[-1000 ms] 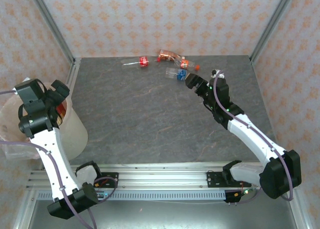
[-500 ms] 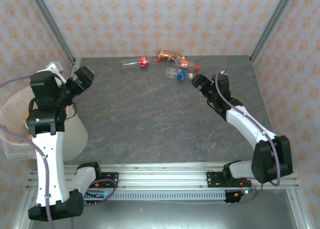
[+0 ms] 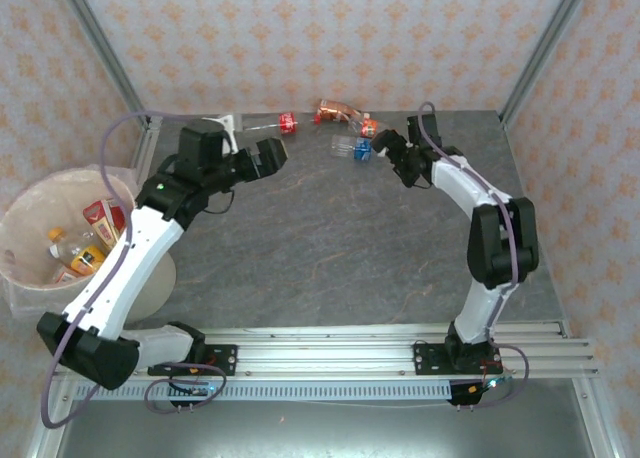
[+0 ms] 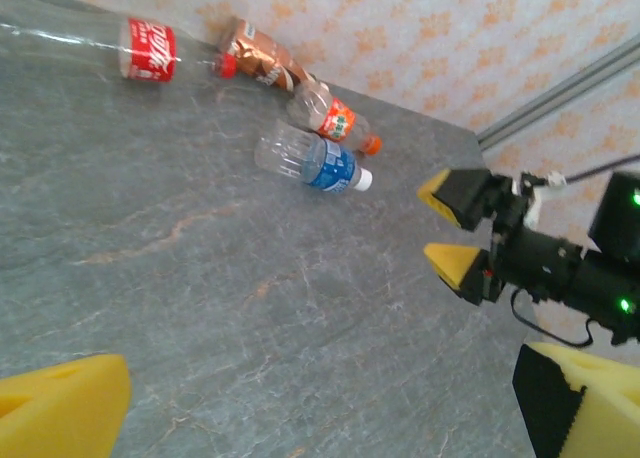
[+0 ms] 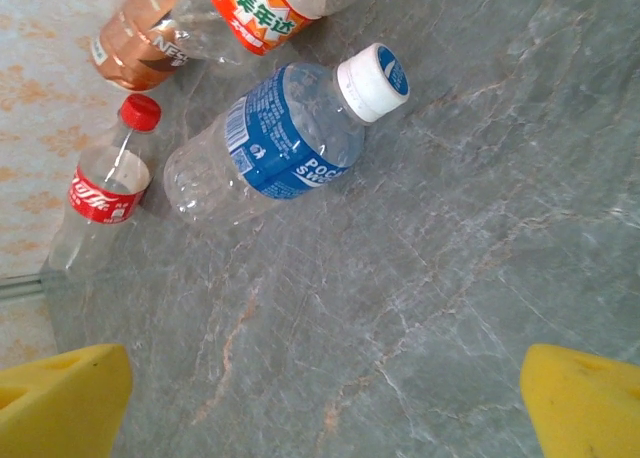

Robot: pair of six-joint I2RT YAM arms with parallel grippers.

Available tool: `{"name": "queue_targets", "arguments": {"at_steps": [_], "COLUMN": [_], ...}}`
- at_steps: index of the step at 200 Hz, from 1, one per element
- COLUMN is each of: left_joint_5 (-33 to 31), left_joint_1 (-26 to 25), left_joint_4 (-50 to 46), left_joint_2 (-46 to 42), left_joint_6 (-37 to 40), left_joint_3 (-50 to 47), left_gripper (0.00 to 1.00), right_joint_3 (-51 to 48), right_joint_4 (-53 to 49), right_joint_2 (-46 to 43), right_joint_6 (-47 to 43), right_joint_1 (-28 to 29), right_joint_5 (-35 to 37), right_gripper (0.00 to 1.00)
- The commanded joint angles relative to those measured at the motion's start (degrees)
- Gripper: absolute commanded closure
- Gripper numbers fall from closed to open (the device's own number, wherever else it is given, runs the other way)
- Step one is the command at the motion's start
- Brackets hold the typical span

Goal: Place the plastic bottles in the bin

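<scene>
Lying inside the bin [image 3: 152,273] are plastic bottles [image 3: 64,246]; left gripper [image 3: 270,154] and right gripper [image 3: 386,146] gape wide, empty.

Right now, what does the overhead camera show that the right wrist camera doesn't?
The overhead camera adds the bin at the left with bottles inside, plus both whole arms and the open left gripper. The right wrist camera adds the print on the blue-label bottle. Both share that bottle, the red-label bottle, the orange-label bottle and the crushed brown bottle on the table.
</scene>
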Motion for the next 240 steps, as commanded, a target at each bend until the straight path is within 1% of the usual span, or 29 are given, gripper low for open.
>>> {"name": "queue_targets", "arguments": {"at_steps": [1,12,25,42,59,75,81,129,174,210,240], "left_joint_5": [-4.1,-4.9,-5.5,-6.4,-7.1,-8.2,-8.6,-10.6,-11.6,-11.5,-11.4], "left_joint_1": [-2.3,-3.1,-3.5,-3.6,-3.7,-3.6,-3.7,-3.7,-3.7,-3.7,-3.7], "left_joint_4": [2.5,2.1,1.7,1.2,0.7,0.0,-0.2,-1.4,-1.9,-2.1,-2.4], "left_joint_2": [2.3,3.5,4.6,5.2,5.3,5.0,5.0,4.9,5.4,6.1,6.6], "left_joint_6": [-0.2,0.2,0.4,0.6,0.6,0.6,2.1,3.1,3.6,3.9,4.0], "left_joint_3": [0.3,0.7,0.8,0.7,0.4,-0.1,-0.3,-1.7,-1.8,-1.6,-1.4], "left_gripper": [0.00,0.00,0.00,0.00,0.00,0.00,0.00,0.00,0.00,0.00,0.00], "right_joint_3": [7.6,10.8,13.5,16.6,20.1,23.3,24.2,28.4,25.9,29.9,31.2], "right_joint_4": [-6.6,-7.2,-5.8,-3.6,-2.1,-2.6,-3.0,-4.4,1.7,0.8,0.8], "right_joint_2": [6.1,9.4,13.0,17.2,20.7,22.8,23.3,26.9,27.5,30.5,32.6], "right_joint_6": [6.5,10.5,15.5,22.4,26.2,27.4,28.0,31.4,39.9,41.3,42.8], "right_joint_1": [-0.2,-0.2,-0.2,-0.2,-0.1,0.1,0.1,0.2,0.5,0.4,0.7], "right_joint_5": [-3.5,-4.6,-6.0,-7.7,-9.4,-8.0,-7.2,-3.8,-3.8,-5.8,-7.1], "right_gripper": [0.01,0.02,0.04,0.08,0.10,0.10,0.10,0.08,0.10,0.10,0.11]}}
